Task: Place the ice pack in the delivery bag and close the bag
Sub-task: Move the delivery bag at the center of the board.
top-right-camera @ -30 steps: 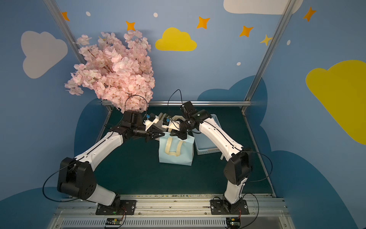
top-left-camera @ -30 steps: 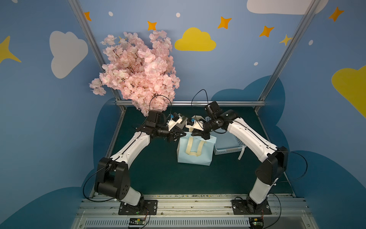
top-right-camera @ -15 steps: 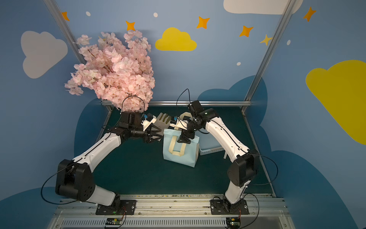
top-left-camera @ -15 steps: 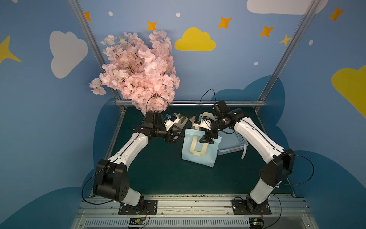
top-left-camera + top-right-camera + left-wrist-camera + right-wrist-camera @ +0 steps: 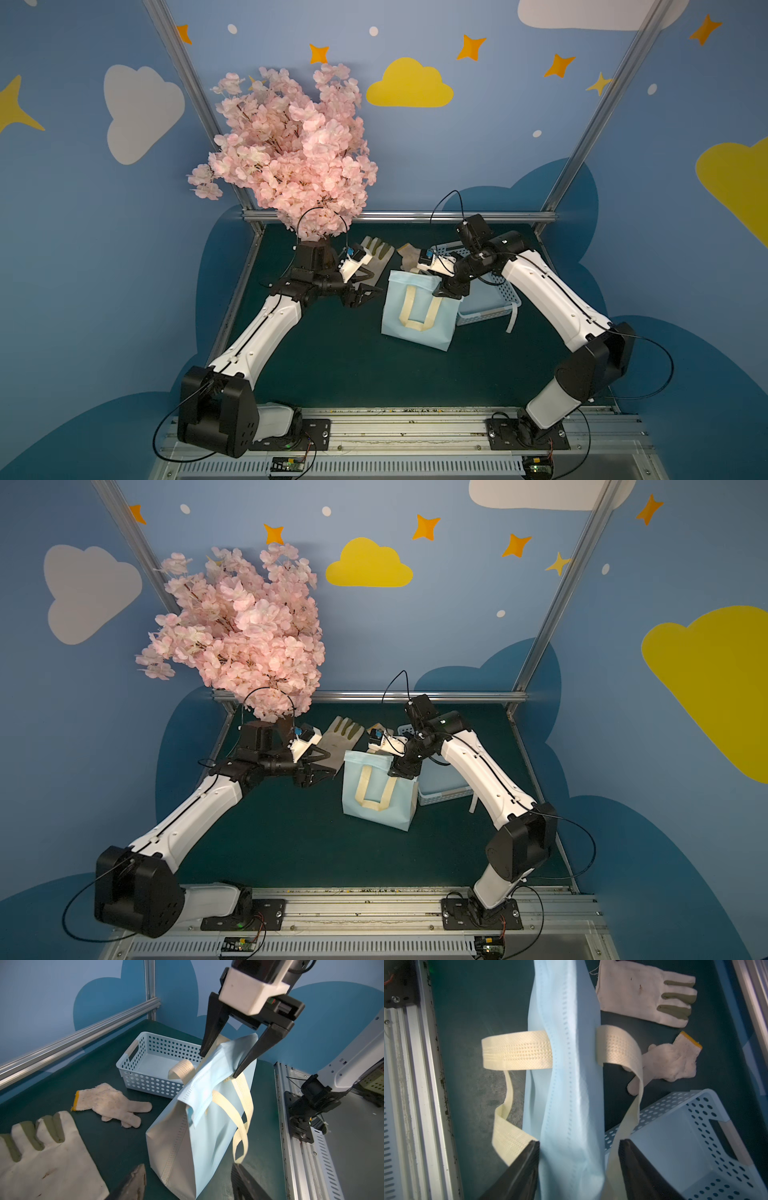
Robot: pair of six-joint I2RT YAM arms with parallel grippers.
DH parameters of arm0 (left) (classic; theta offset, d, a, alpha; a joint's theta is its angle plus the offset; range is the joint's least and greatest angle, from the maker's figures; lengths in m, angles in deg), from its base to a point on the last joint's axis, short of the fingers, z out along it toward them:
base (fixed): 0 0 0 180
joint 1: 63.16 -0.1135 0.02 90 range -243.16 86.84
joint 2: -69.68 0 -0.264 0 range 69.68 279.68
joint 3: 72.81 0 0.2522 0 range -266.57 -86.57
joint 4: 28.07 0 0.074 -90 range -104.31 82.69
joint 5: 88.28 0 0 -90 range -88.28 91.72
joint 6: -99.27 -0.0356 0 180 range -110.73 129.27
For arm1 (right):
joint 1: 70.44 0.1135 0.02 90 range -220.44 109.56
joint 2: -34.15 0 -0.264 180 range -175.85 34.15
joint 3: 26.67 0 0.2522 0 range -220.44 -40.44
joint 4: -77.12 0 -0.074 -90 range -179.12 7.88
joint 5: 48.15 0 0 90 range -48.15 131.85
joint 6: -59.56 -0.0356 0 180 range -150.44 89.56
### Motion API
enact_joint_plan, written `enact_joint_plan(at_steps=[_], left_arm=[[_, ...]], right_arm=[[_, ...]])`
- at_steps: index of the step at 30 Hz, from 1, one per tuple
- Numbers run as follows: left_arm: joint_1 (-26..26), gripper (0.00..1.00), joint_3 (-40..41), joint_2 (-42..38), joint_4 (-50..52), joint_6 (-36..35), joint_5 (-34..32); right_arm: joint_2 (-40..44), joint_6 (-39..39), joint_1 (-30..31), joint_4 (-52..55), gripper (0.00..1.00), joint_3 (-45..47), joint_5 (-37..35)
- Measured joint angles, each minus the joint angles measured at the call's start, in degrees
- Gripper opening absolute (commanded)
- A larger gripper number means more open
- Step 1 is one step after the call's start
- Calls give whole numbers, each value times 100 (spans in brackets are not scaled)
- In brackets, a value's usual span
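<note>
The delivery bag [image 5: 419,312] [image 5: 376,791] stands slightly tilted on the green mat, a light blue tote with cream handles and its top folded shut. No ice pack shows in any view. My right gripper [image 5: 446,293] [image 5: 579,1142] hangs open over the bag's far top corner, its fingers [image 5: 247,1059] astride the folded top edge [image 5: 566,1084]. My left gripper [image 5: 365,296] [image 5: 187,1180] is open to the left of the bag [image 5: 207,1136], a short way off it, holding nothing.
A light blue perforated basket [image 5: 494,305] [image 5: 145,1082] sits right behind the bag. Two beige gloves [image 5: 376,253] [image 5: 409,257] lie behind, near the back rail. A pink blossom tree [image 5: 291,153] in a dark pot fills the back left corner.
Both grippers were shut at the bag's top and have since opened. The left arm drew back to the left. The bag has shifted a little to the right and tilted.
</note>
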Motion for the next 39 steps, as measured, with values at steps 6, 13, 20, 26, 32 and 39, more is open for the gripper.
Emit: enact_joint_plan(at_steps=[6, 13, 20, 26, 32, 39], left_arm=[[-59, 71, 376, -514, -103, 149, -518], [-122, 74, 710, -1167, -153, 402, -1250], [-348, 75, 975, -1676, -98, 518, -1847], [-518, 75, 1147, -1834, -15, 621, -2070], [-586, 76, 1187, -1845, 0, 645, -2105], [-597, 76, 1187, -1845, 2, 706, -2129]], right_arm=[[-7, 15, -7, 138, 0, -2, 20], [-238, 85, 127, 380, 0, -479, 76], [-857, 114, 184, 433, 0, -1513, 205], [-1320, 184, 118, 415, 0, -2229, 216], [-1762, 282, -28, 415, 0, -2468, 339], [-2192, 203, -155, 304, 87, -2970, 459]])
